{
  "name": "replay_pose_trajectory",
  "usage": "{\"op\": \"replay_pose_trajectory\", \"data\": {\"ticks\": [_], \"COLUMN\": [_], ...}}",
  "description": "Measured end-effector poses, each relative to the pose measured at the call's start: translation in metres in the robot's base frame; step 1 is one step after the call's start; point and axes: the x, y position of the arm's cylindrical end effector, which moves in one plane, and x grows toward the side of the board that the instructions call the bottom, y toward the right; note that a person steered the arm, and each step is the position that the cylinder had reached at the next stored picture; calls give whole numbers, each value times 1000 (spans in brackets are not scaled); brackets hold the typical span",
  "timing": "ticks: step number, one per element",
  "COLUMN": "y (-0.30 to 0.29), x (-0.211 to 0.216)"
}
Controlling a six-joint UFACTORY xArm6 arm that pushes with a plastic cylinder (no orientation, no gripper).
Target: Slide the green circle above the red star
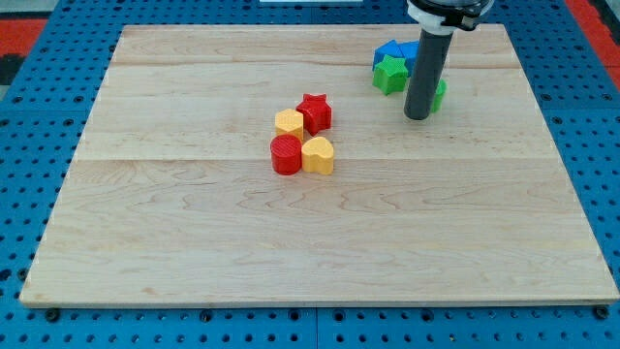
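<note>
- A pale wooden counter (320, 242) with visible plank seams, lying on a blue pegboard base (19, 174).
- A yellow hexagon-like block (289, 123) near the counter's middle.
- A red cylinder block (286, 154) just below it, touching a yellow heart-shaped block (318, 155) on the view's right.
- A green star-shaped block (390, 74) near the view's top right.
- A blue block (396, 51) just behind it, shape unclear.

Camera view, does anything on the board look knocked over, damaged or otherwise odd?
Nothing stands out. The red star, a red round block and two yellow blocks sit upright, clustered mid-board. My tip partly hides a green block beside the green star and blue block.
</note>
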Motion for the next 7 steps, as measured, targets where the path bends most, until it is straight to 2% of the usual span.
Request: {"op": "replay_pose_trajectory", "data": {"ticks": [2,5,7], "y": [4,45,-36], "x": [12,5,7]}}
